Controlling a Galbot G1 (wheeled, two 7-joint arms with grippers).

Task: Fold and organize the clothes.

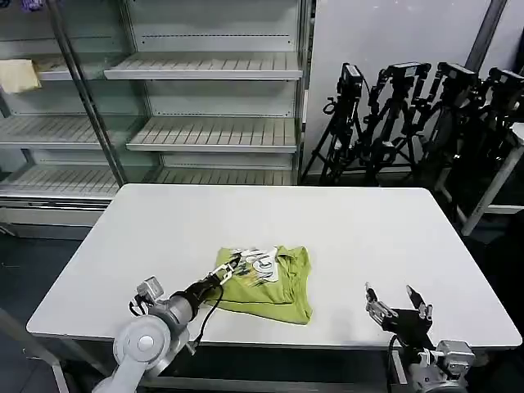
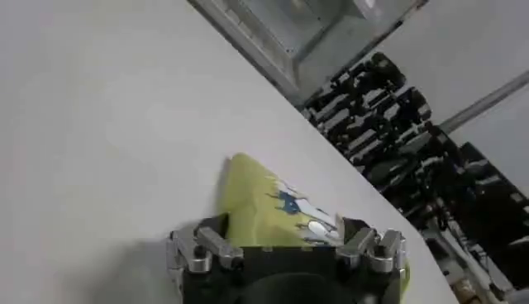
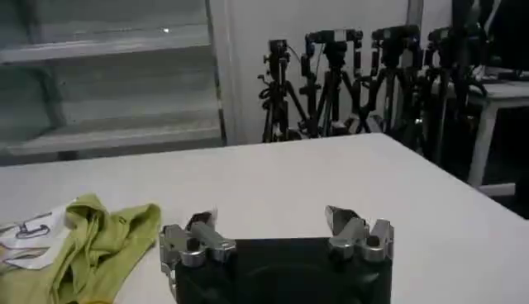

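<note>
The clothes are one lime yellow-green T-shirt point(image 1: 274, 288), lying folded into a small bundle at the front middle of the white table point(image 1: 360, 229), its white and dark graphic point(image 1: 260, 262) turned up near the left end. My left gripper point(image 1: 232, 266) reaches over that left end. In the left wrist view its fingers point(image 2: 203, 246) stand wide apart, open, with the T-shirt point(image 2: 264, 206) between them. My right gripper point(image 1: 397, 301) hovers open and empty near the table's front right. In the right wrist view the right gripper point(image 3: 277, 227) is well clear of the T-shirt point(image 3: 95, 239).
Empty metal shelves point(image 1: 213, 98) stand behind the table. A pale cream cloth point(image 1: 18, 75) lies on a far-left shelf. Several black tripods point(image 1: 409, 115) crowd the back right. Bare tabletop stretches behind and to both sides of the shirt.
</note>
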